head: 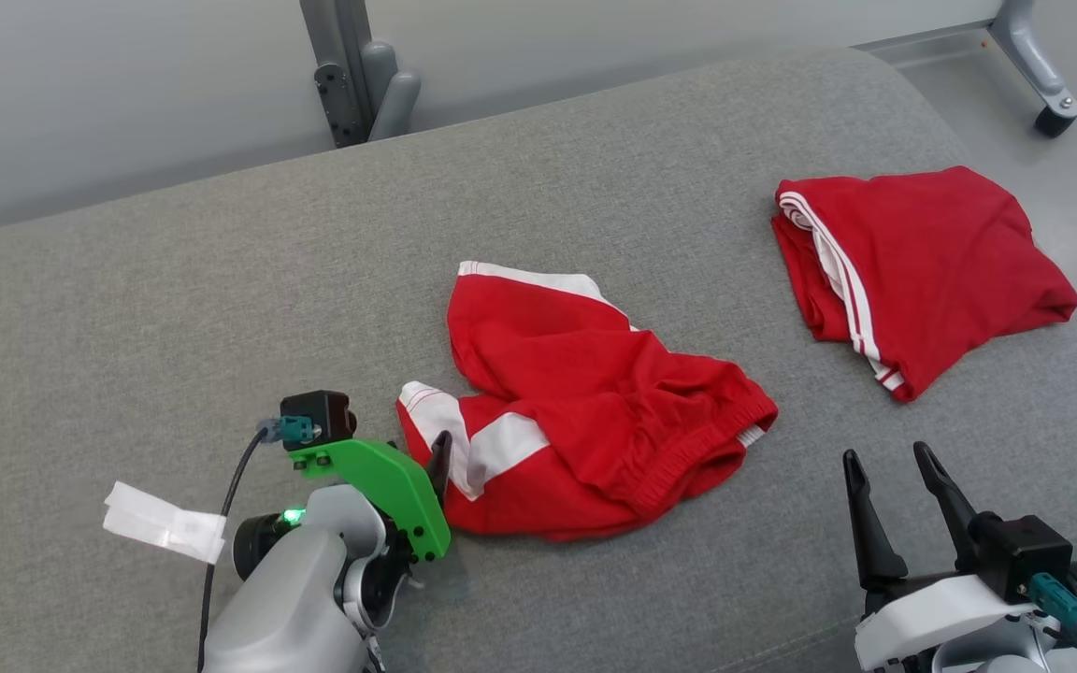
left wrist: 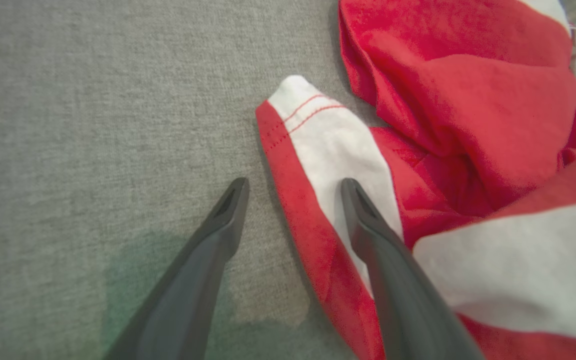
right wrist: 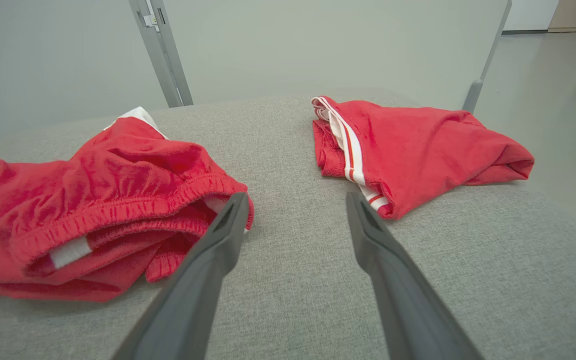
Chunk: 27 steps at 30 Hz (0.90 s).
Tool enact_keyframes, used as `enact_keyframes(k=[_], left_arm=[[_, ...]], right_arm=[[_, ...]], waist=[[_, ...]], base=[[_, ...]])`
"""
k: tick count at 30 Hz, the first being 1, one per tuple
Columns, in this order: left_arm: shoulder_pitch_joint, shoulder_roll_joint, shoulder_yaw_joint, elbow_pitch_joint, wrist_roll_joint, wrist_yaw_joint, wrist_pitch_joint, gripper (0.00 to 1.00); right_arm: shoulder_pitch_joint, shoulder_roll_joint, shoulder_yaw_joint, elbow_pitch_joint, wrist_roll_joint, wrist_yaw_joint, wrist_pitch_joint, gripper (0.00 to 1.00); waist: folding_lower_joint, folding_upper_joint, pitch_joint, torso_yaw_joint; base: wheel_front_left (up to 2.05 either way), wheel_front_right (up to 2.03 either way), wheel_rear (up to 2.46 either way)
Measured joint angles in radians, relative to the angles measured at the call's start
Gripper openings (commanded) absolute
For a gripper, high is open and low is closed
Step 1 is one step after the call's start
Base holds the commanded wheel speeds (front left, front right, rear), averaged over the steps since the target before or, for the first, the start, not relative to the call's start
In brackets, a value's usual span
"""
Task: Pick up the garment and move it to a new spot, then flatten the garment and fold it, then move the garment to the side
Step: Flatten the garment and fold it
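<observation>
A crumpled pair of red shorts with white panels [head: 585, 411] lies in the middle of the grey cushion [head: 221, 299], elastic waistband toward the right. My left gripper [head: 431, 467] is open at the garment's left edge; in the left wrist view the left gripper [left wrist: 293, 192] straddles the red-and-white leg hem [left wrist: 318, 150], one finger on the bare cushion [left wrist: 93, 125], the other over the white panel. My right gripper [head: 889, 467] stands open at the front right, apart from the cloth. In the right wrist view the right gripper [right wrist: 295, 202] is just right of the waistband [right wrist: 133, 210].
A second red garment with white stripes [head: 912, 271] lies folded at the cushion's far right, near its edge; it also shows as the folded garment [right wrist: 418, 150]. A grey metal frame post [head: 351, 75] rises behind the cushion. A white tag [head: 165, 523] hangs from my left arm's cable.
</observation>
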Motion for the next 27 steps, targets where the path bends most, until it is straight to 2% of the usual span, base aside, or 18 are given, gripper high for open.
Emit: enact_keyframes(k=[1, 2, 3, 11, 12, 16, 20, 27], left_arm=[[-0.009, 0.0, -0.012, 0.014, -0.017, -0.007, 0.009, 0.43], [-0.017, 0.001, -0.027, 0.025, -0.025, -0.016, 0.019, 0.43], [-0.021, 0.003, -0.04, 0.034, -0.031, -0.026, 0.025, 0.0], [-0.038, 0.0, -0.015, 0.048, -0.092, -0.078, -0.101, 0.0], [-0.054, 0.02, 0.001, 0.021, -0.093, -0.086, -0.145, 0.0], [-0.084, 0.075, 0.035, -0.081, -0.091, -0.093, -0.203, 0.0], [-0.118, 0.16, 0.056, -0.289, -0.076, -0.064, -0.184, 0.0], [-0.167, 0.28, 0.057, -0.643, -0.039, 0.016, -0.03, 0.0]], right_arm=[[0.0, 0.0, -0.001, 0.0, 0.0, 0.0, 0.0, 1.0], [0.0, 0.0, -0.003, 0.0, 0.0, 0.0, 0.0, 1.0], [0.0, 0.0, -0.004, 0.001, 0.0, 0.0, 0.0, 1.0], [0.003, -0.002, -0.02, 0.009, -0.001, 0.0, 0.0, 1.0], [0.008, -0.003, -0.026, 0.009, -0.002, 0.0, 0.0, 1.0], [0.022, -0.009, -0.028, 0.009, -0.002, 0.0, 0.0, 1.0], [0.032, -0.012, -0.028, 0.011, -0.003, 0.0, 0.0, 1.0], [0.047, -0.01, -0.016, 0.015, -0.007, 0.0, 0.0, 1.0]], waist=[[-0.0001, 0.0, 0.004, -0.005], [0.0, 0.0, 0.007, -0.009], [0.0, 0.0, 0.01, -0.012], [0.0, 0.0, -0.003, 0.006], [0.0, 0.0, -0.009, 0.017], [0.0, 0.0, -0.024, 0.042], [0.0, 0.0, -0.053, 0.067], [0.0, 0.0, -0.093, 0.076]], base=[[0.0, 0.0, 0.0], [0.0, 0.0, 0.0], [0.0, 0.0, 0.0], [0.0, 0.0, 0.0], [0.0, 0.0, 0.0], [0.0, 0.0, 0.0], [0.0, 0.0, 0.0], [0.0, 0.0, 0.0]])
